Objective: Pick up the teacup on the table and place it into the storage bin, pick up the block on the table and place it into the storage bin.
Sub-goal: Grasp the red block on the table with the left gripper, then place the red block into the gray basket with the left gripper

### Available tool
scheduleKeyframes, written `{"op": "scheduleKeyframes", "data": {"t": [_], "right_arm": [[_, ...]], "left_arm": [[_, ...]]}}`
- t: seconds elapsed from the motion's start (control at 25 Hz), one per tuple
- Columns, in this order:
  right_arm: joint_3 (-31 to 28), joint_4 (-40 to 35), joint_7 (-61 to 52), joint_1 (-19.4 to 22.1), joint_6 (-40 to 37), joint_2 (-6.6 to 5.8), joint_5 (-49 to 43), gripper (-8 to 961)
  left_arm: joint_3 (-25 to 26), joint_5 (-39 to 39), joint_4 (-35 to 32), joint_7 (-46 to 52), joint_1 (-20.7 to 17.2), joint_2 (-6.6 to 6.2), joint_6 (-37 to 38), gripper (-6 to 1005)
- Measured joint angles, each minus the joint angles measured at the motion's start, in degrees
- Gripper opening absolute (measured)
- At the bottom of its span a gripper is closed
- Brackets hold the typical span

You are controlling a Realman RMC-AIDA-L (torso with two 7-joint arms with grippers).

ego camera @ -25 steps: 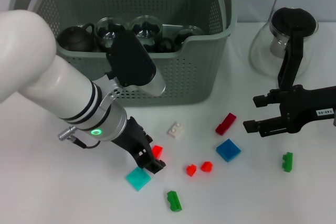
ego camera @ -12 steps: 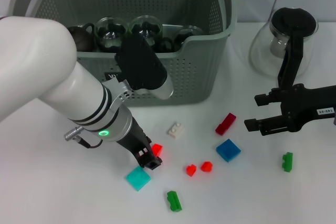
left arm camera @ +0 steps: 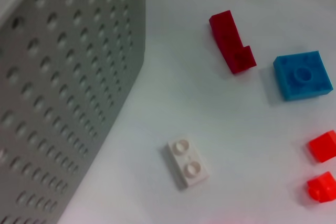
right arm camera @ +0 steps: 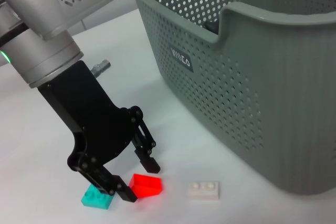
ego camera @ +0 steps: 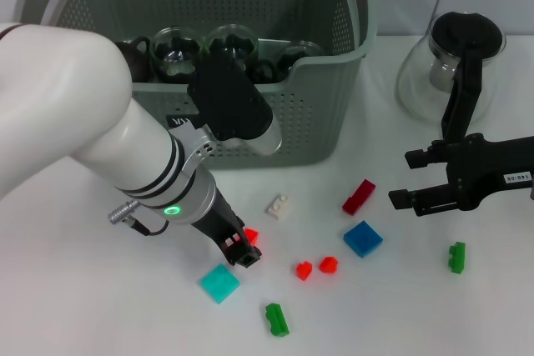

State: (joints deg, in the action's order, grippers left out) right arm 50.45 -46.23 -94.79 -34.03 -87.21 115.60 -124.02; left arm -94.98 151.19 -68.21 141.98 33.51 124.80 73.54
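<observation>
Step in hand: the block part of the task. The left end effector (ego camera: pixel 242 249) is low over the surface (ego camera: pixel 83 306), its jaws spread either side of a small red block (right arm camera: pixel 146 184), which lies flat, not lifted.
Left end effector state: closing; in the right wrist view one finger stands just beside the red block on each side, and I cannot tell whether either touches it.
Right end effector: (ego camera: pixel 400 196) hangs parked at about 3 o'clock in the head view, near the glass pitcher (ego camera: pixel 455 64); fingers parted, holding nothing.
Storage bin: (ego camera: pixel 275 127) at 12 o'clock, just behind the left arm; dark teaware and glass cups (ego camera: pixel 229 43) already lie inside.
Next move, as I judge it: finish closing on the red block, lift clear, then carry it up towards 12 o'clock and over the bin's near wall before release.
Other blocks: a teal one (ego camera: pixel 219 283) just beside the end effector at 7 o'clock from it; a white one (ego camera: pixel 279 206) at 2 o'clock from it; the blue one (ego camera: pixel 362 238) lies well apart.
Hard to make out: in the head view the fingers cover most of the red block. The left wrist view shows no fingers at all. No teacup shows on the surface.
</observation>
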Motion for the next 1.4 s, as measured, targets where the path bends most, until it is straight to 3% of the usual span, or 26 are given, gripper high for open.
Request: {"op": "scheduleKeyframes", "data": {"t": [0.32, 0.52, 0.76, 0.84, 0.96, 1.08, 1.16, 1.24, 1.28, 1.4], "right_arm": [[0.0, 0.0, 0.13, 0.11, 0.14, 0.06, 0.0, 869], [0.0, 0.0, 0.13, 0.11, 0.14, 0.06, 0.0, 869], [0.0, -0.01, 0.14, 0.11, 0.13, 0.06, 0.0, 869], [0.0, 0.0, 0.13, 0.11, 0.13, 0.06, 0.01, 869], [0.0, -0.01, 0.08, 0.11, 0.09, -0.02, 0.01, 868], [0.0, -0.01, -0.03, 0.13, -0.1, -0.13, 0.01, 868], [-0.01, -0.01, 0.05, 0.16, -0.17, -0.15, 0.01, 868], [0.0, 0.04, 0.31, 0.15, -0.08, -0.14, 0.01, 868], [0.0, 0.06, 0.42, 0.13, 0.02, -0.15, 0.01, 868], [0.0, 0.13, 0.67, -0.04, -0.11, -0.13, 0.01, 868]], "left_arm": [[-0.04, 0.05, 0.89, 0.36, 0.34, 0.0, 0.06, 336], [-0.01, -0.02, 1.68, 0.53, 0.9, 0.0, 0.0, 196], [0.99, -0.81, -0.99, 0.54, 0.77, -0.08, 2.54, 196], [3.3, -3.5, -3.88, 0.04, 0.47, -0.13, 6.58, 196], [11.24, -13.83, -7.28, -3.8, 0.43, -0.44, 15.86, 197], [25.69, -31.49, -5.79, -9.79, 2.46, -0.7, 29.01, 197], [34.37, -38.99, -4.12, -11.25, 4.63, -1.2, 34.34, 197], [41.3, -42.79, -3.98, -12.42, 6.79, -2.53, 35.5, 197], [42.71, -43.15, -4.07, -12.77, 7.28, -3.04, 35.14, 197], [43.74, -40.93, -3.39, -14.16, 9.0, -6.28, 26.53, 196]]}}
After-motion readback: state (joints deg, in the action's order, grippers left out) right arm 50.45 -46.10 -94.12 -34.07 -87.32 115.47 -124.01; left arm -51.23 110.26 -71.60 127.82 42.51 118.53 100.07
